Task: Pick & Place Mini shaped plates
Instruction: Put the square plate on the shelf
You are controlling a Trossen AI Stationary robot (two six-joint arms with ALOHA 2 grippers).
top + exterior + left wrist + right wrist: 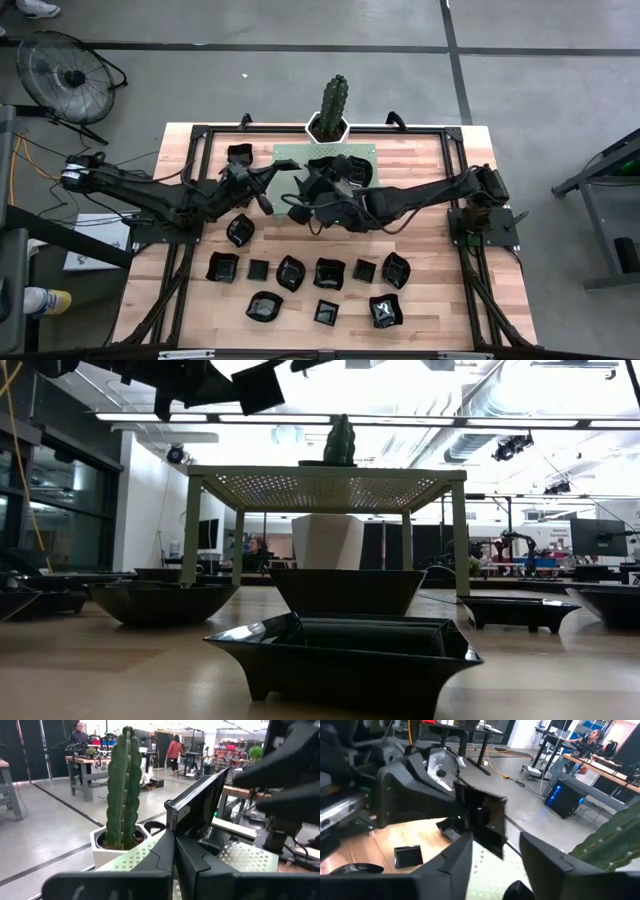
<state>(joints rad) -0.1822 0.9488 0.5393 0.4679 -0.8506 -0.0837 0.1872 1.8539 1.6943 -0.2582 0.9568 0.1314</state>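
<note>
High view: both arms are meeting over the pale green perforated stand (325, 160) at upper centre of the frame, just below the potted cactus (333, 100). The left gripper (268, 190) is gripping a square black plate (284, 168) by its rim, jaws pinched tight on it; the right gripper (300, 205) is sitting just beside it with jaws standing apart, gripping nothing that I can see. It looks like a handover or a joint placing on the stand. Counting the mini shaped plates: ten are lying on the table (440, 300) in the lower half of the frame, one at the stand's upper left corner, at least one on the stand; the arms are hiding more there.

Low view: at least seven plates are showing on the table; the stand is rising behind them, and the held plate (258, 388) is hanging at top left.

Left wrist view: the closed fingers (170, 855) are clamping the tilted plate (200, 800) on edge.

Right wrist view: the same plate (482, 822) is hovering beyond the parted fingers (455, 860), not between them.
</note>
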